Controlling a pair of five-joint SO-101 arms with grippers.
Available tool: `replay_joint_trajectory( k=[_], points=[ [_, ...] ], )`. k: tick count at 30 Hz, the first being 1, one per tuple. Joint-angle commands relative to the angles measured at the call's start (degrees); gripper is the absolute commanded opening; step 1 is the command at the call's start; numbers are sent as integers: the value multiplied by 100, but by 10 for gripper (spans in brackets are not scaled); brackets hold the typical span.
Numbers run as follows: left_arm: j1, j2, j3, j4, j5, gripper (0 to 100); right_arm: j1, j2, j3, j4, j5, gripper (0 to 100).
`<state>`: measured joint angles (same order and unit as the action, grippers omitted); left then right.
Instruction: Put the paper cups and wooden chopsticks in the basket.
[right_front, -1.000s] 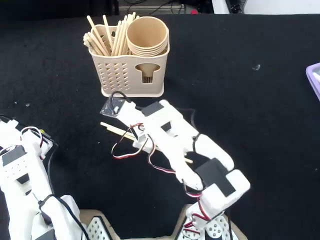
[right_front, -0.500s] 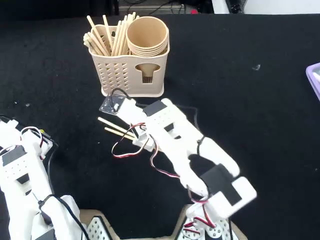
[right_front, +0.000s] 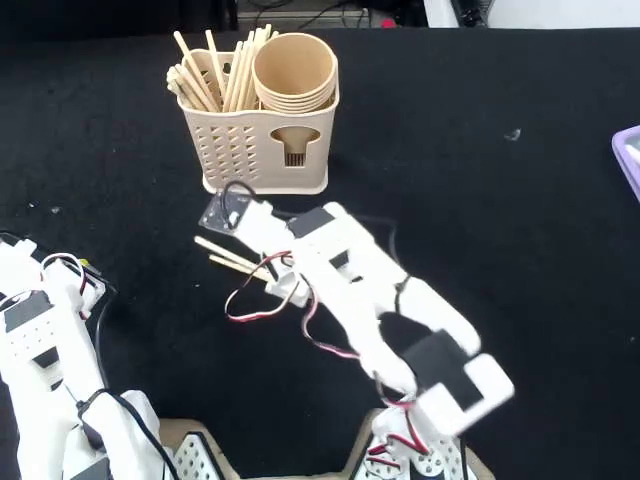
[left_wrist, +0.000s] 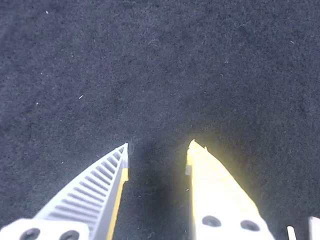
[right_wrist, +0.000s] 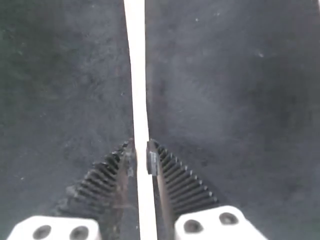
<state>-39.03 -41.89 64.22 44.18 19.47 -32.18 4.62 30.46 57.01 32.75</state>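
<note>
- Step in hand: picking up the last sticks. The basket (right_front: 265, 150) already holds a stack of cups (right_front: 294, 70) in one side and a bundle of upright sticks (right_front: 215, 75) in the other.
- Two loose sticks (right_front: 230, 255) lie close together just in front of the basket, on the arms' side, partly hidden under the right arm (right_front: 350, 280).
- Right claw (right_wrist: 141, 152): its toothed jaws are pressed against a stick (right_wrist: 137, 75) from both sides, so I read it as gripping that one. I cannot tell whether the second is also caught, or whether the held one is off the desk (right_front: 500, 250).
- Left claw (left_wrist: 157, 150): jaws spread, nothing between them, only black desk below. Its arm (right_front: 40, 340) sits well away from the basket, at the near left corner.
- Next move, as I judge it: let go of the held stick and grip it again, then raise it, tip it towards upright and carry it over the basket's stick side. The grip looks to be near the stick's middle. The bundle already stands crowded, so I would come in from above to avoid knocking sticks out.
- If the other stick is left behind, it needs one more pick.
- Writing: I can read none on the basket, cups or arms. The basket's front wall has a cut-out figure (right_front: 294, 146), a shape rather than lettering.
</note>
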Motion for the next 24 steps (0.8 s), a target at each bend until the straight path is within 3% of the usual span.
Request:
replay_joint_trajectory(
  k=[1, 4, 11, 24],
  points=[
    [-40, -62, -330, -88, 35, 191, -70, 171, -303, -70, 18, 40],
    [-40, -62, -330, -88, 35, 191, -79, 233, -426, 88, 18, 114],
    [-48, -62, -330, -88, 35, 191, -88, 268, -418, 70, 53, 74],
    [-48, -62, -338, -88, 35, 191, -88, 277, -365, 123, 18, 112]
  ],
)
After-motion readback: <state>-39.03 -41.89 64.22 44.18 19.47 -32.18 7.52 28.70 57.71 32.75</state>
